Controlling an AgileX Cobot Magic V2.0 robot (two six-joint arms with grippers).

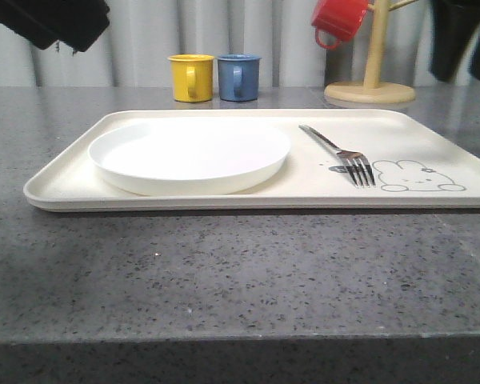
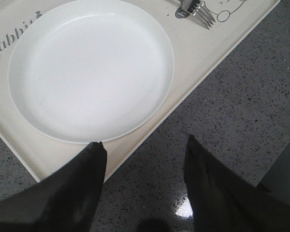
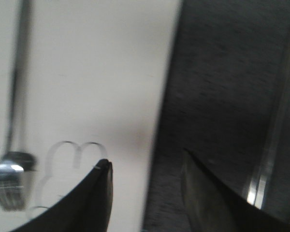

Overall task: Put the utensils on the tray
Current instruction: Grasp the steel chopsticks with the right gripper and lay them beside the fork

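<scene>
The large cream rectangular tray [image 1: 72,172] with rounded corners and a low raised rim lies flat on the speckled grey stone countertop [image 1: 224,272]. On its left half sits the shallow round white plate [image 1: 190,154]; on its right half the shiny steel fork [image 1: 340,154] lies at a slant, tines toward the near edge and touching the line-drawn rabbit [image 1: 416,178].

In the left wrist view the left gripper [image 2: 144,147] hangs above the tray's near rim [image 2: 150,137], one dark finger [image 2: 89,166] over the tray beside the plate [image 2: 92,67], the other over bare counter; its jaws stand wide and hold nothing. The fork's tines [image 2: 200,12] lie well apart from it.

In the right wrist view, which is blurred, the right gripper [image 3: 146,166] straddles the tray's right edge [image 3: 162,96], jaws spread and empty, with the fork [image 3: 9,179] well off to its left and the rabbit's ears [image 3: 77,150] near one finger.

A broad stretch of bare counter lies in front of the tray. Behind it stand a yellow mug [image 1: 191,78] and a blue mug [image 1: 238,77], with a red mug [image 1: 338,20] hung on a wooden mug tree [image 1: 371,80].
</scene>
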